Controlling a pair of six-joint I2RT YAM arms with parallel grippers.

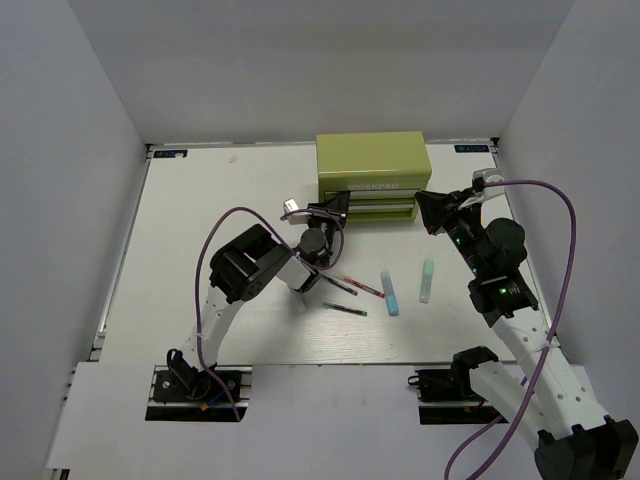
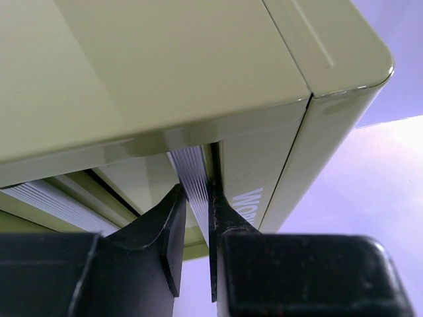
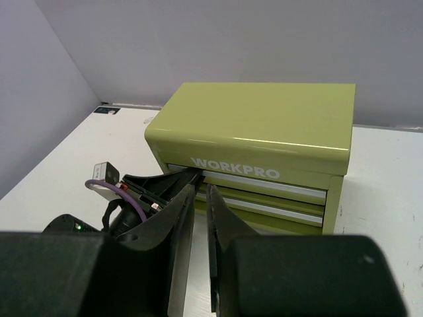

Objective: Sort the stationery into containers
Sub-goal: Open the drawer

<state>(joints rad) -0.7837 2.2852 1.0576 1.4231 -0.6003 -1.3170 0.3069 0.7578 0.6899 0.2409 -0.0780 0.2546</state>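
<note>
The yellow-green WORKPRO chest (image 1: 370, 160) stands at the back of the table, and both front drawers look pushed in. My left gripper (image 1: 334, 208) is at the left end of the upper drawer (image 3: 264, 181). In the left wrist view it (image 2: 196, 198) is shut on that drawer's ribbed silver handle (image 2: 190, 173). My right gripper (image 1: 432, 212) hovers by the chest's right front corner, shut and empty (image 3: 200, 183). A red pen (image 1: 362, 289), a green pen (image 1: 345, 308), a light blue marker (image 1: 390, 293) and a mint marker (image 1: 428, 280) lie on the table in front. The orange-capped marker is out of view.
The lower drawer (image 3: 277, 212) sits just under the upper one. White walls close in the table (image 1: 200, 250) on the left, back and right. The left arm's elbow (image 1: 250, 262) hangs over the table to the left of the pens.
</note>
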